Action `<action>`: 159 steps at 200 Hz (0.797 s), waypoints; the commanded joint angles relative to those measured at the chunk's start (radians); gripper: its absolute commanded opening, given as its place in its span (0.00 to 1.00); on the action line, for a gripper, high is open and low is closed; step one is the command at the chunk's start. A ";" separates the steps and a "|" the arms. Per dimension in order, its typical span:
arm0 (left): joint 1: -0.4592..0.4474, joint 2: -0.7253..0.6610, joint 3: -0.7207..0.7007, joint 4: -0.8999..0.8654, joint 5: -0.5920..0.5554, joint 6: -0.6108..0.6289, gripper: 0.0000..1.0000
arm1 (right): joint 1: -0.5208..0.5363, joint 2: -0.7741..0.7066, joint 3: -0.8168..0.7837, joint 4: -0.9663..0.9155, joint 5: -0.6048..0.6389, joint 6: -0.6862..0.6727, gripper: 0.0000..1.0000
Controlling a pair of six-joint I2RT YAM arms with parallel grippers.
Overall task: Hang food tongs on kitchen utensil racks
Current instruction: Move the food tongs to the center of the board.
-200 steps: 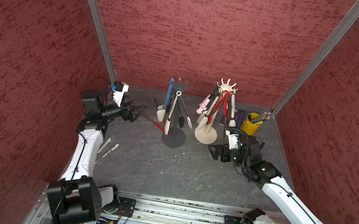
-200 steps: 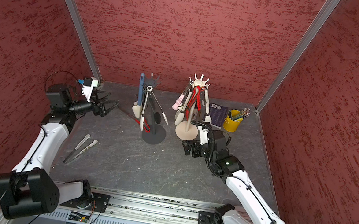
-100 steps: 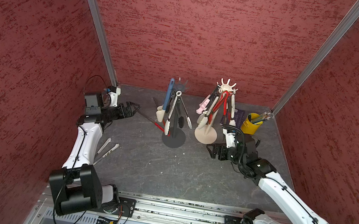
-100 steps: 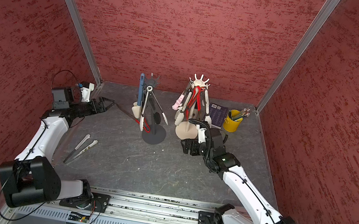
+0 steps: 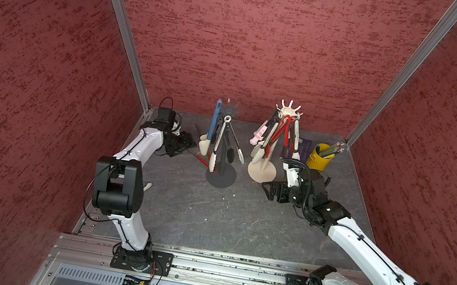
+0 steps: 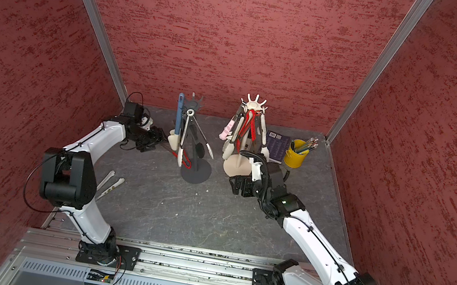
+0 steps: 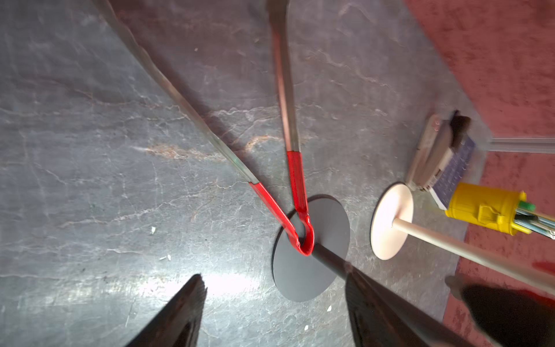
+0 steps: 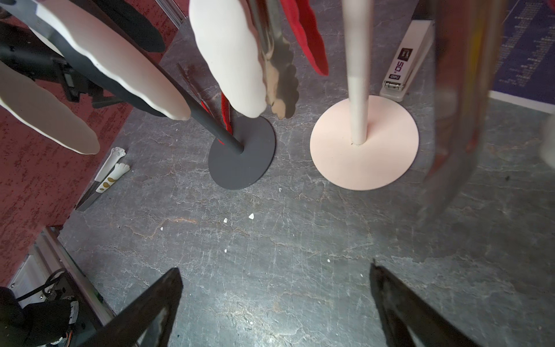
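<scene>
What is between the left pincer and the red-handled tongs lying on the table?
Nothing visible stands between the left pincer and the red-handled tongs. Their looped end lies on the dark rack's base, at its pole.

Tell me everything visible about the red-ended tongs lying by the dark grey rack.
The red-ended tongs have two slim bare-metal arms spread in a V, joined by a red-coated bend. They lie unhung on the grey table, with the bend resting on the round base of the dark grey rack, at the foot of its pole.
</scene>
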 commanded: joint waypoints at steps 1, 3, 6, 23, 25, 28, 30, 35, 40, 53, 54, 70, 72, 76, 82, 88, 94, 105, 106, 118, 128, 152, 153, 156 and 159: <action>-0.005 0.088 0.103 -0.139 -0.069 -0.072 0.70 | -0.008 -0.046 -0.022 0.021 -0.003 0.021 0.99; -0.006 0.097 0.111 -0.144 -0.071 -0.077 0.70 | -0.007 -0.047 -0.025 0.021 -0.001 0.020 0.99; -0.008 0.106 0.121 -0.148 -0.075 -0.085 0.69 | -0.007 -0.051 -0.027 0.020 -0.001 0.022 0.99; -0.013 0.165 0.154 -0.156 -0.066 -0.142 0.65 | -0.007 -0.068 -0.043 0.020 0.000 0.030 0.99; -0.013 0.172 0.157 -0.156 -0.066 -0.149 0.65 | -0.008 -0.071 -0.044 0.020 0.000 0.030 0.99; -0.014 0.181 0.159 -0.156 -0.063 -0.158 0.64 | -0.007 -0.073 -0.046 0.019 0.000 0.031 0.99; -0.014 0.188 0.161 -0.156 -0.063 -0.166 0.64 | -0.008 -0.075 -0.048 0.019 0.000 0.031 0.99; -0.013 0.200 0.164 -0.155 -0.061 -0.182 0.62 | -0.007 -0.079 -0.051 0.018 0.000 0.032 0.99; -0.015 0.214 0.169 -0.154 -0.061 -0.196 0.61 | -0.008 -0.083 -0.053 0.018 0.000 0.033 0.99; -0.027 0.238 0.188 -0.156 -0.072 -0.223 0.60 | -0.007 -0.094 -0.060 0.019 0.000 0.036 0.99; -0.027 0.240 0.188 -0.156 -0.074 -0.226 0.60 | -0.007 -0.094 -0.061 0.019 -0.001 0.037 0.99; -0.031 0.268 0.204 -0.152 -0.083 -0.268 0.60 | -0.008 -0.104 -0.070 0.021 -0.004 0.041 0.99; -0.031 0.272 0.206 -0.152 -0.085 -0.275 0.60 | -0.008 -0.105 -0.071 0.022 -0.004 0.041 0.99; -0.031 0.278 0.210 -0.151 -0.092 -0.285 0.60 | -0.008 -0.107 -0.073 0.023 -0.003 0.041 0.99; -0.031 0.285 0.214 -0.147 -0.100 -0.296 0.60 | -0.007 -0.109 -0.076 0.024 -0.004 0.042 0.99; -0.031 0.289 0.215 -0.140 -0.105 -0.310 0.60 | -0.007 -0.112 -0.079 0.026 -0.004 0.045 0.99; -0.031 0.292 0.217 -0.130 -0.106 -0.321 0.60 | -0.007 -0.114 -0.081 0.027 -0.005 0.046 0.99; -0.031 0.299 0.224 -0.129 -0.113 -0.341 0.62 | -0.007 -0.119 -0.086 0.029 -0.009 0.050 0.99; -0.031 0.299 0.225 -0.129 -0.115 -0.343 0.62 | -0.008 -0.119 -0.087 0.029 -0.011 0.050 0.99; -0.033 0.305 0.222 -0.113 -0.115 -0.360 0.62 | -0.008 -0.122 -0.094 0.029 -0.010 0.050 0.99; -0.033 0.320 0.230 -0.114 -0.110 -0.377 0.62 | -0.007 -0.126 -0.099 0.031 -0.012 0.050 0.99; -0.033 0.360 0.251 -0.113 -0.098 -0.405 0.61 | -0.007 -0.132 -0.105 0.035 -0.015 0.049 0.99; -0.033 0.362 0.253 -0.114 -0.097 -0.406 0.61 | -0.007 -0.132 -0.105 0.034 -0.014 0.049 0.99; -0.033 0.367 0.257 -0.116 -0.096 -0.409 0.60 | -0.008 -0.133 -0.107 0.035 -0.014 0.049 0.99; -0.033 0.373 0.261 -0.117 -0.096 -0.411 0.60 | -0.007 -0.134 -0.109 0.036 -0.014 0.049 0.99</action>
